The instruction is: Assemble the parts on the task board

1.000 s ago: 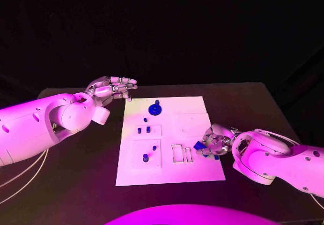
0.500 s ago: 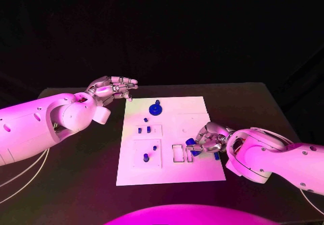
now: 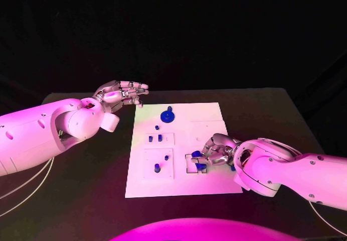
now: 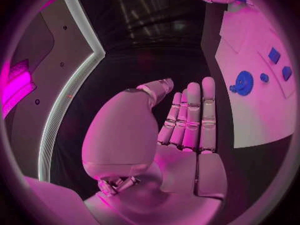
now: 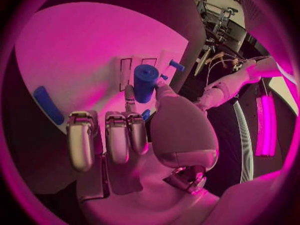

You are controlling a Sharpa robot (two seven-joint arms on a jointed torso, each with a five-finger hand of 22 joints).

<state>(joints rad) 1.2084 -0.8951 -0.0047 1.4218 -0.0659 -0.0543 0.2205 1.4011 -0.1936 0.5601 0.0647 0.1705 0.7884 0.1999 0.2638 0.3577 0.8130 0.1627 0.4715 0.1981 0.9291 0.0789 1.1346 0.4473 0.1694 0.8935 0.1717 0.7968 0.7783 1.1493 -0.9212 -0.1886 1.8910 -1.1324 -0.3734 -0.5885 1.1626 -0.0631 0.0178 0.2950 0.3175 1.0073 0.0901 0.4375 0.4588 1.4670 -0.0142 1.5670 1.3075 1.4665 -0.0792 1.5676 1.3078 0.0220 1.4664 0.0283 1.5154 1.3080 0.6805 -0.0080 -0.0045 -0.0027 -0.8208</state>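
Insertion step in hand: right hand (image 3: 217, 153) grips a blue part (image 5: 145, 81) over the slots near the task board's (image 3: 209, 113) right edge; alignment is required next. Left hand (image 3: 119, 94) empty, fingers loosely curled.

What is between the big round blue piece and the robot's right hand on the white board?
Head view: bare white task board between round blue part and right hand.
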